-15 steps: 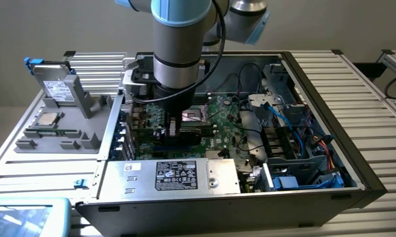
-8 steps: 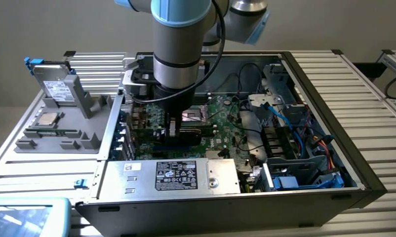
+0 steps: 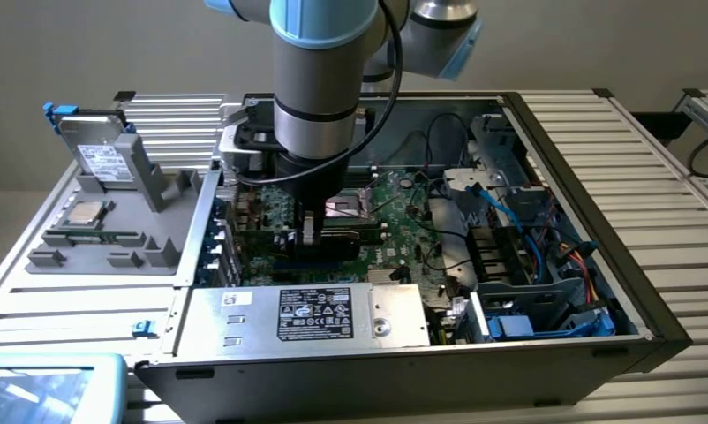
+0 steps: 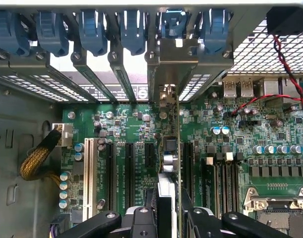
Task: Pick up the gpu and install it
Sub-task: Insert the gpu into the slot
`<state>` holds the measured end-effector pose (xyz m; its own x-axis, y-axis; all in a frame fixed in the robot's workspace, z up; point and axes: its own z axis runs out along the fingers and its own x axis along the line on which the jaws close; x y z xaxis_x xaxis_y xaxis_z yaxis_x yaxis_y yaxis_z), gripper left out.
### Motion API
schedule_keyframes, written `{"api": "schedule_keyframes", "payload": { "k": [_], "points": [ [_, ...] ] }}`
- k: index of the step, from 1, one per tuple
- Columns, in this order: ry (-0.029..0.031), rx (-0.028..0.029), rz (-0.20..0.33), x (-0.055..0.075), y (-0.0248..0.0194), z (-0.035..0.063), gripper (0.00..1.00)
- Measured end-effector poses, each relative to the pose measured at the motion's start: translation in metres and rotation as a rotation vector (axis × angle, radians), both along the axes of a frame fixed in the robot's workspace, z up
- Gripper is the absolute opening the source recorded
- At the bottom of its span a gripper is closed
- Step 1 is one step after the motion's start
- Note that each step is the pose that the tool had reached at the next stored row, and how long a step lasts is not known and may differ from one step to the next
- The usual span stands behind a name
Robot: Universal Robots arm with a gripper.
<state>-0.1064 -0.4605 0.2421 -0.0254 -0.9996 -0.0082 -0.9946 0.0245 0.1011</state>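
Exterior view: arm point(image 3: 312, 115) stood vertical, reaching down into the open computer case point(image 3: 389, 375) on the slatted table point(image 3: 636, 132). Hand point(image 3: 311, 234) was low over the motherboard point(image 3: 402, 199), toward the case's wall at the exterior view's left.

Wrist view added the grip: fingers point(image 4: 141, 223) narrow, pinching the gpu point(image 4: 168, 148) from both sides. Card stood on edge, its long axis running from the hand toward the rear wall. Its silver bracket point(image 4: 173, 54) pointed away from the hand, sitting among the blue latches point(image 4: 91, 29).

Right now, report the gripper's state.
Gripper: closed, holding the gpu on edge.
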Motion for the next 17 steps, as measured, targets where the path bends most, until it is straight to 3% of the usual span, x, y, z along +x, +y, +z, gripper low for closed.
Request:
{"api": "schedule_keyframes", "payload": {
  "k": [17],
  "points": [
    [-0.0008, -0.0010, 0.000, -0.0006, -0.0002, -0.0002, 0.29]
  ]
}}
